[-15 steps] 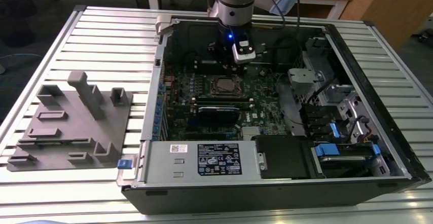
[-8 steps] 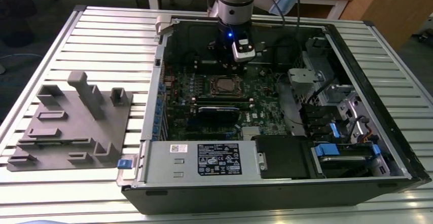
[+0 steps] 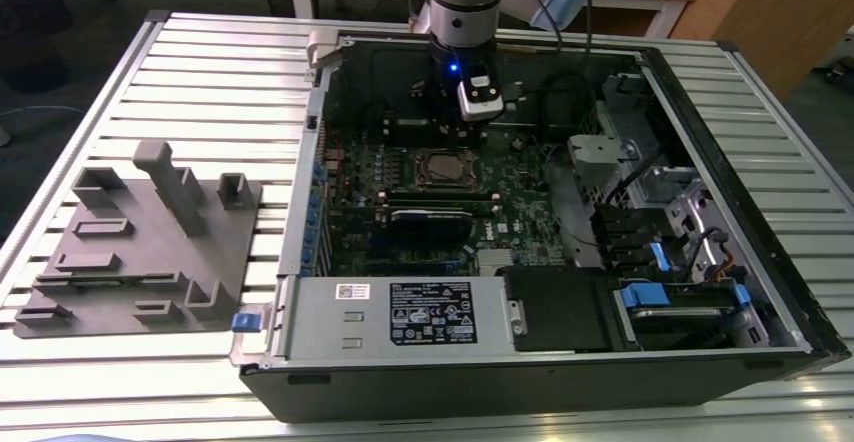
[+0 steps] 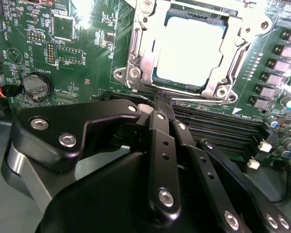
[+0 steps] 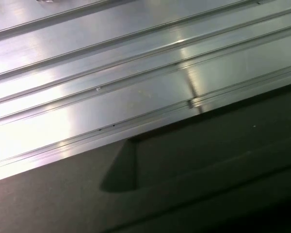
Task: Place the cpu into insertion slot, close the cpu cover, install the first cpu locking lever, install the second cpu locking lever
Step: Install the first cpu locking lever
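Well off to the exterior view's left of the end effector [image 4: 160,101], a grey moulded tray [image 3: 134,252] sits on the ribbed metal tabletop [image 3: 200,72]. The end effector's fingers are together, their tips at the edge of the cpu cover [image 4: 138,53]. Just beyond them the cpu [image 4: 189,46] lies in the insertion slot [image 3: 441,184]. A white printed label [image 3: 434,312] sits nearer the camera.

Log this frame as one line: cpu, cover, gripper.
cpu: seated | cpu cover: down around it | gripper: shut, tips at cover's edge
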Motion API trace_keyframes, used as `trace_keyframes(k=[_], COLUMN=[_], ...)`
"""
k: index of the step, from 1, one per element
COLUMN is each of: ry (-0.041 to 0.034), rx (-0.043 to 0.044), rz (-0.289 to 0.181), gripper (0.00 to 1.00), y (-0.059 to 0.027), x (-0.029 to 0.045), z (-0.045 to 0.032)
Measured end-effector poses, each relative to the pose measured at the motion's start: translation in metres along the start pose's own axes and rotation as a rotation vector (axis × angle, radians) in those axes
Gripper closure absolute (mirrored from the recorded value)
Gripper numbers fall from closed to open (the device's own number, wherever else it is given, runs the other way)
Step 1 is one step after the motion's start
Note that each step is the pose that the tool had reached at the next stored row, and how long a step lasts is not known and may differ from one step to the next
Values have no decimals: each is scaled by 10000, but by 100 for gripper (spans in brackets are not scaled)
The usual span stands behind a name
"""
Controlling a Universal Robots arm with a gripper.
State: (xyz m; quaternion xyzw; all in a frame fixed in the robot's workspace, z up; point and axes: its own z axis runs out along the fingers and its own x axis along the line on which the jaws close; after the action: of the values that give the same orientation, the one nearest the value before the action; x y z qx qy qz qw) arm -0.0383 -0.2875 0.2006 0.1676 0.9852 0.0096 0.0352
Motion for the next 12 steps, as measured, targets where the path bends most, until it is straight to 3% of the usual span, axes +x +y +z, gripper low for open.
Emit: trace_keyframes(k=[12], ry=[-3], rx=[-2], rz=[0], gripper=[89], y=[-51], x=[-19], z=[-15])
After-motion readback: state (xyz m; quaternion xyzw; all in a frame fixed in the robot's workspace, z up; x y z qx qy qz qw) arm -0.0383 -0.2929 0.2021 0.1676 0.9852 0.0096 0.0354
